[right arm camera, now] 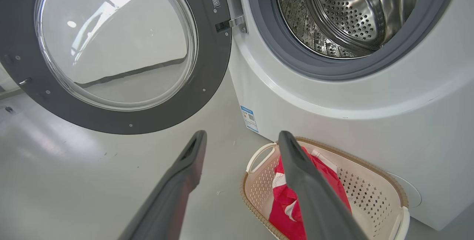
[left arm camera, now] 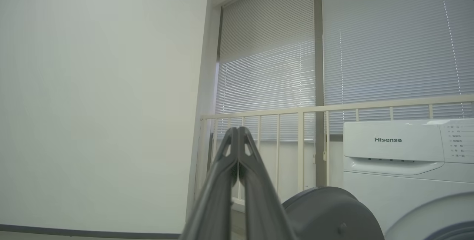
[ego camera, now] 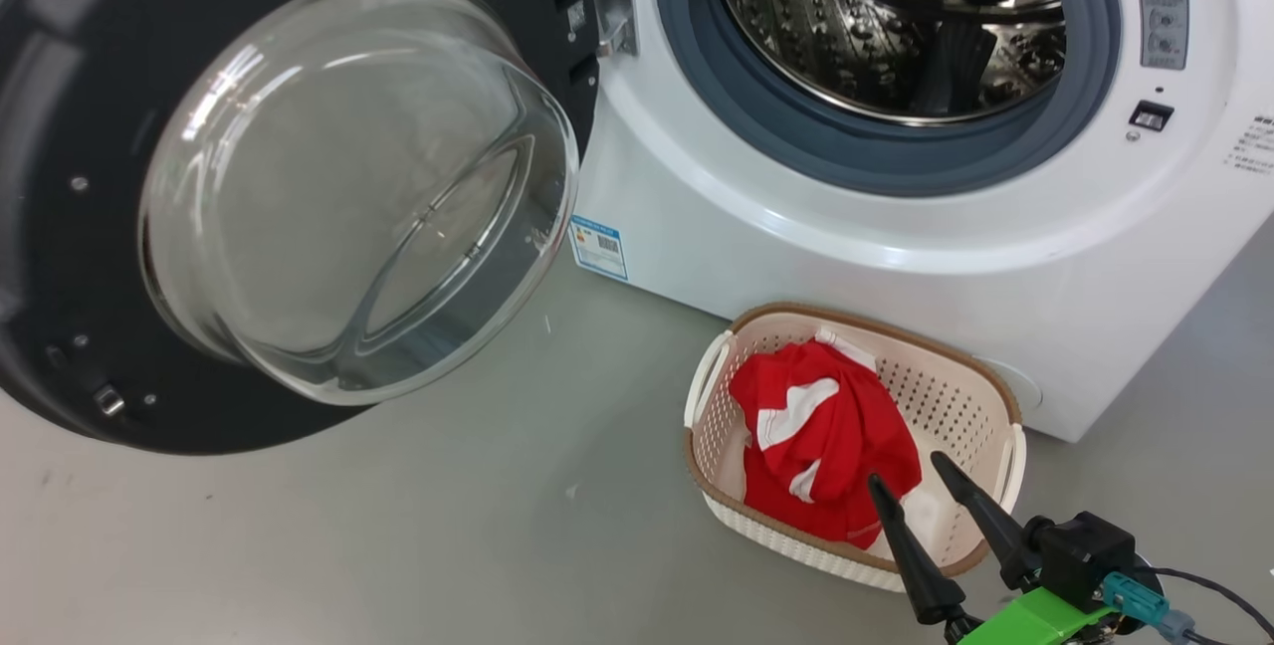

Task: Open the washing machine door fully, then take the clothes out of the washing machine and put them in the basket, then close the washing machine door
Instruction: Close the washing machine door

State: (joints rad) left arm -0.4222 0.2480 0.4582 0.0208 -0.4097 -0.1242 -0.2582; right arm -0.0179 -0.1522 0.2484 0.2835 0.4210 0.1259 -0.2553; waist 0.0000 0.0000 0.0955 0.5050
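At the basket's near edge, right gripper (ego camera: pixel 908 471): two long dark fingers (ego camera: pixel 911 555) spread apart, nothing between them, tips over the bright red fabric garment with white patches (ego camera: pixel 826 416). Garment lies bunched inside the small cream perforated plastic basket with brown woven-look rim (ego camera: pixel 876 320), on the grey floor (ego camera: pixel 398 526). Basket is parked touching or just beside the front of the big white front-load washing machine (ego camera: pixel 896 257), below the opening, likely for a short drop. Perforated steel drum (ego camera: pixel 866 18) looks empty where visible.

Left gripper (left arm camera: pixel 237 132): fingers (left arm camera: pixel 216 195) pressed together, holding nothing, aimed at wall and blinds, the door's outer dome low beside them. Probably staged to push.

Large round door with black rim and bulging clear glass (ego camera: pixel 348 187) is swung wide on its metal hinge, leaving the opening clear. Closing it looks like the next step, now the garment is unloaded.

Writing: "Hisense" (left arm camera: pixel 387 139) on the top panel. Small blue label (ego camera: pixel 600 247) has a barcode, text too small. Grey warning sticker (ego camera: pixel 1162 13) unreadable.
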